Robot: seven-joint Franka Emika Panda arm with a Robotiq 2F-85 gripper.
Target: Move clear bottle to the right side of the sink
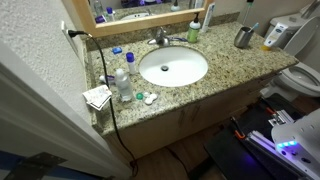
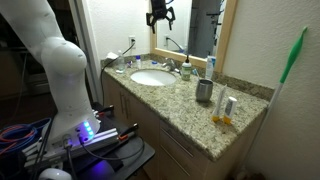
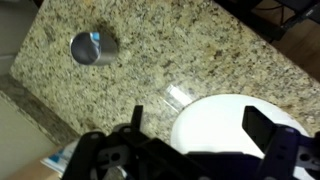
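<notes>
jaws: spread wide, empty, high over tabletop (image 1: 225, 62), likely staged for descent | clear bottle (image 1: 123, 84): seemingly upright, at 9 o'clock of sink (image 1: 173, 67), ungrasped

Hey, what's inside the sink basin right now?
The sink looks bare white inside, with nothing lying in it. In the wrist view the open hand covers part of the basin, so that patch cannot be checked there.
</notes>
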